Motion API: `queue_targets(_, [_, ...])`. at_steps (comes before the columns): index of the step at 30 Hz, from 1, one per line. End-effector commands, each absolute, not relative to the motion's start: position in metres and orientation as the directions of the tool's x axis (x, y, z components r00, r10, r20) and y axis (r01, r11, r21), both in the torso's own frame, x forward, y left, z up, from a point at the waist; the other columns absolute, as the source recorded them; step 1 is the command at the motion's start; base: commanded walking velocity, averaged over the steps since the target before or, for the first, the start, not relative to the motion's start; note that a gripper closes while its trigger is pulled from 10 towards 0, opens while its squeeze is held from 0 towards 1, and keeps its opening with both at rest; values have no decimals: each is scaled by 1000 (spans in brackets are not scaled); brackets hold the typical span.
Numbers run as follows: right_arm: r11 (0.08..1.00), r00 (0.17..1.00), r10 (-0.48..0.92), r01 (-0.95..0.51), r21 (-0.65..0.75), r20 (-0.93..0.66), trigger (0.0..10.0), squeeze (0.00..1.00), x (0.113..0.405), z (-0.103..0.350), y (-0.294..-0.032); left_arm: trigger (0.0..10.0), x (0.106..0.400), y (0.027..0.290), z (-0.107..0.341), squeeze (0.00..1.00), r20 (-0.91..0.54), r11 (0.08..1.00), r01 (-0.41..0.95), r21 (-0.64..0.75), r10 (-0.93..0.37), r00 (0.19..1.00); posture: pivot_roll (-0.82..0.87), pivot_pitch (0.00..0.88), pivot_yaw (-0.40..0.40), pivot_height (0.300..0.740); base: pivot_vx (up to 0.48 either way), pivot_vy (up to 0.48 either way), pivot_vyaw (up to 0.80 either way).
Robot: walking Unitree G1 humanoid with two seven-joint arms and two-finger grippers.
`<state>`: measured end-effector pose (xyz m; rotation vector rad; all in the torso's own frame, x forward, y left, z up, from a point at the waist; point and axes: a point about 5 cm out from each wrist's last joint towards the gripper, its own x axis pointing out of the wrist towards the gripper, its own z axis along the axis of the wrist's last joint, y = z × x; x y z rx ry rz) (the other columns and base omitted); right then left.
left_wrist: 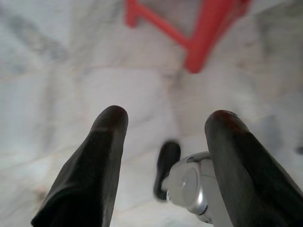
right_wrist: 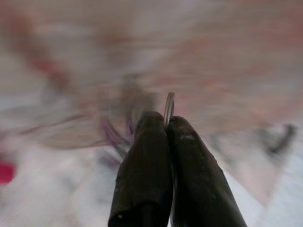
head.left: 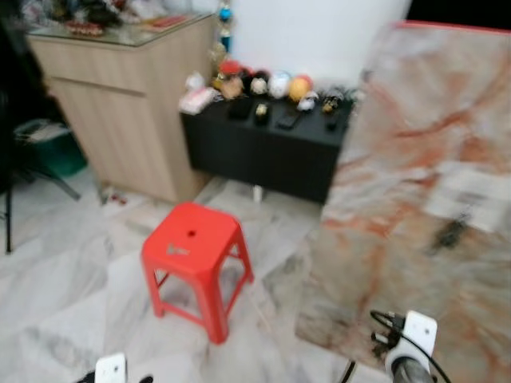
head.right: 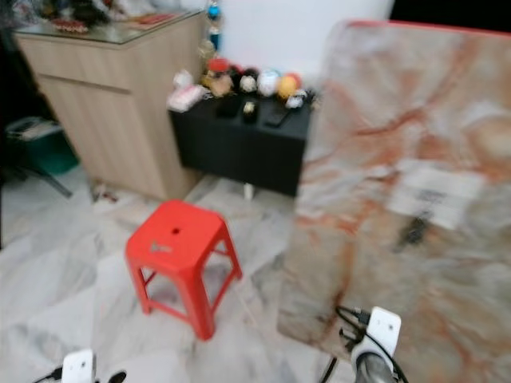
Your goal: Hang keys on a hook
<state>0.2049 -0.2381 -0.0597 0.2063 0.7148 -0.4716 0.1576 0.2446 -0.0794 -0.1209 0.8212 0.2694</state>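
My right gripper (right_wrist: 166, 126) has its jaws pressed together on a thin metal key ring (right_wrist: 169, 107), whose edge pokes out between the tips, held low in front of the marble-patterned slab (head.left: 415, 183) that leans upright on my right. My left gripper (left_wrist: 165, 125) hangs over the pale marble floor (head.left: 64, 271) with its jaws spread and nothing between them. Further out I see a red plastic stool (head.left: 196, 259), a black bench (head.left: 263, 148) crowded with small figurines, and a wooden cabinet (head.left: 120, 112).

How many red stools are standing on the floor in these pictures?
1. The red stool stands upright on the pale marble floor, in front of the black low cabinet and left of the marble-patterned slab. Others may be hidden behind the slab.
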Motion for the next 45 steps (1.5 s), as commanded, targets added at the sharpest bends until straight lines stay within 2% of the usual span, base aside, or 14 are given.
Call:
queue_targets(1, [883,673,-328,468,39,-663,10000,0,210,-59,-230,10000,155,253,-78,0,-736,959,-284,17,205,645,151,0,-27,740,0,0,-769])
queue_targets(13, [899,724,-327,437,37,-608,10000,0,224,-50,-224,10000,147,256,-81,0,-756,955,-296,22,210,620,147,0,-24,740,0,0,-770])
queue_targets(19, [916,763,-330,400,6,-556,10000,0,237,-40,-224,10000,146,249,-84,0,-767,955,-297,15,201,610,144,0,-24,740,0,0,-81])
queue_targets(21, [913,795,-373,407,-35,-478,10000,0,252,-25,-229,10000,145,246,-85,0,-769,955,-297,13,200,608,144,0,-23,740,0,0,0])
queue_targets(24, [886,808,-464,430,-176,-361,10000,0,266,-6,-240,10000,145,246,-85,0,-769,955,-296,17,202,607,148,0,-24,740,0,0,0])
queue_targets(31, [837,808,-542,494,-236,-230,10000,0,283,19,-253,10000,141,252,-84,0,-766,951,-308,17,211,608,150,0,-26,740,0,0,0])
queue_targets(33, [826,800,-562,526,-203,-211,10000,0,287,25,-255,10000,139,258,-83,0,-762,950,-313,20,217,610,148,0,-25,740,0,0,0])
queue_targets(39, [839,801,-543,530,-122,-252,10000,0,284,20,-252,10000,139,264,-81,0,-758,950,-312,22,219,614,146,0,-24,740,0,0,0])
queue_targets(45, [839,786,-544,517,-169,-295,10000,0,266,1,-243,10000,141,249,-85,0,-761,956,-294,14,201,617,145,0,-22,740,0,0,0])
